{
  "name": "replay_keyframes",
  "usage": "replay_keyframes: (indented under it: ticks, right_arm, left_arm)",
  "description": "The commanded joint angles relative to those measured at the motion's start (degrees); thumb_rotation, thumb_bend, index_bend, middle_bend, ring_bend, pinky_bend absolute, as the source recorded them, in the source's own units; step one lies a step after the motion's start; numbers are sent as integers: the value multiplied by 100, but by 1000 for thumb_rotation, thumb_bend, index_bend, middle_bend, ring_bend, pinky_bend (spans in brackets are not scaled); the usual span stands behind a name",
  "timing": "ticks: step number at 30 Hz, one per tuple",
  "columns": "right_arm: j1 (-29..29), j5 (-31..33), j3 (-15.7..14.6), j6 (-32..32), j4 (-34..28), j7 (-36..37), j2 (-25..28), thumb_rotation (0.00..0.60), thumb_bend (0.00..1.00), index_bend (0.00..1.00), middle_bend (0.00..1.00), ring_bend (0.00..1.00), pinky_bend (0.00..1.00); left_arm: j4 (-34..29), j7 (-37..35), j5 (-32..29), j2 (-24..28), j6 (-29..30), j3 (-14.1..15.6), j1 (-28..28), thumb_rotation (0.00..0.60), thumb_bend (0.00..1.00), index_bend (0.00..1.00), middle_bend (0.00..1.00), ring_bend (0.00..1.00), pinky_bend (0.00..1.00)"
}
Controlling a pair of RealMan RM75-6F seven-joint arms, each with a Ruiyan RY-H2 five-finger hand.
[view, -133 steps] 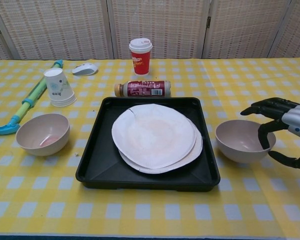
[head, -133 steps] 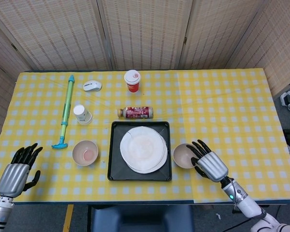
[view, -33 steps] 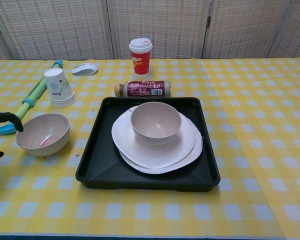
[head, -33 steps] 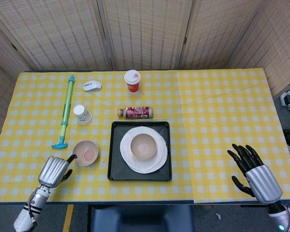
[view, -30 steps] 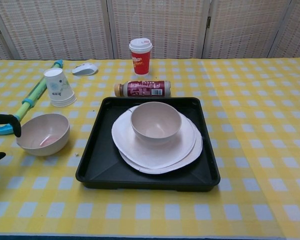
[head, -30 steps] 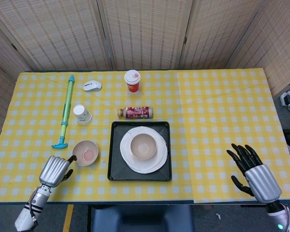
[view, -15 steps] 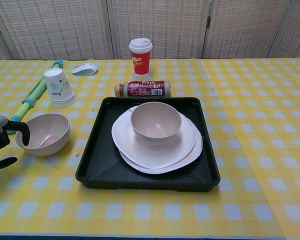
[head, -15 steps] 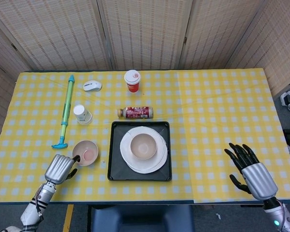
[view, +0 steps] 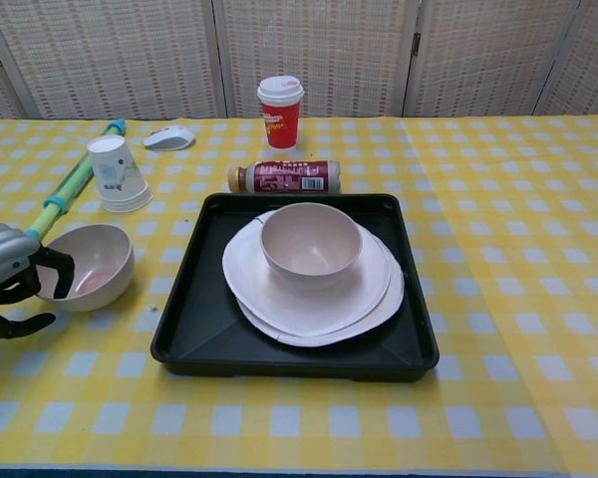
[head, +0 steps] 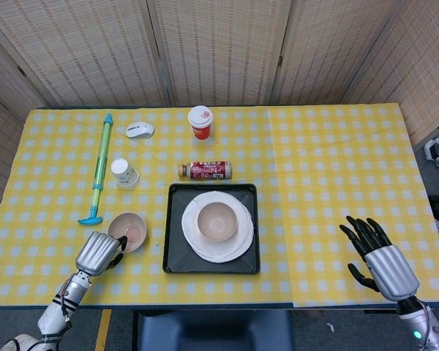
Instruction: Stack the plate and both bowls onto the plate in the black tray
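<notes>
A black tray (head: 174, 219) (view: 194, 309) holds two stacked white plates (head: 238, 238) (view: 279, 299). One beige bowl (head: 217, 221) (view: 311, 242) sits upright on them. A second beige bowl (head: 132, 230) (view: 92, 261), with pink residue inside, is on the table left of the tray and tilts toward my left hand. My left hand (head: 99, 252) (view: 10, 274) grips its near-left rim, with fingers hooked inside and the thumb below. My right hand (head: 380, 259) is over the table's front right corner with its fingers spread, holding nothing. It does not show in the chest view.
A brown bottle (head: 205, 170) (view: 284, 176) lies just behind the tray. A red cup (head: 200, 121) stands further back. An upturned paper cup (head: 124, 173), a white mouse (head: 139, 130) and a long green and blue pump toy (head: 99, 168) are at the back left.
The right-side bowl went onto the plates in the tray and my right hand drew back. My left hand moved in to the left bowl, closed on its rim, and the bowl tipped.
</notes>
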Motion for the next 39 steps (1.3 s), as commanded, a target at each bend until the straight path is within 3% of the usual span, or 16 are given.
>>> replay_keyframes:
  ticks: [1, 18, 34, 39]
  right_arm:
    - [6, 7, 5, -45, 2, -13, 4, 600, 404, 0, 0, 0, 0]
    - [-3, -26, 22, -152, -28, -78, 1, 600, 404, 0, 0, 0, 0]
    - [-10, -28, 55, -192, -8, -60, 4, 600, 404, 0, 0, 0, 0]
    - [3, -4, 68, -243, -7, -64, -1, 600, 403, 0, 0, 0, 0]
  left_arm:
    - [126, -143, 174, -69, 222, 27, -17, 600, 383, 580, 1000, 971, 1000]
    - [1098, -862, 705, -495, 821, 180, -172, 600, 403, 590, 1000, 980, 1000]
    - [1404, -1375, 813, -575, 757, 372, -339, 600, 476, 621, 1000, 985, 1000]
    - [1517, -1576, 918, -625, 1063, 364, -346, 600, 500, 623, 1000, 991, 1000]
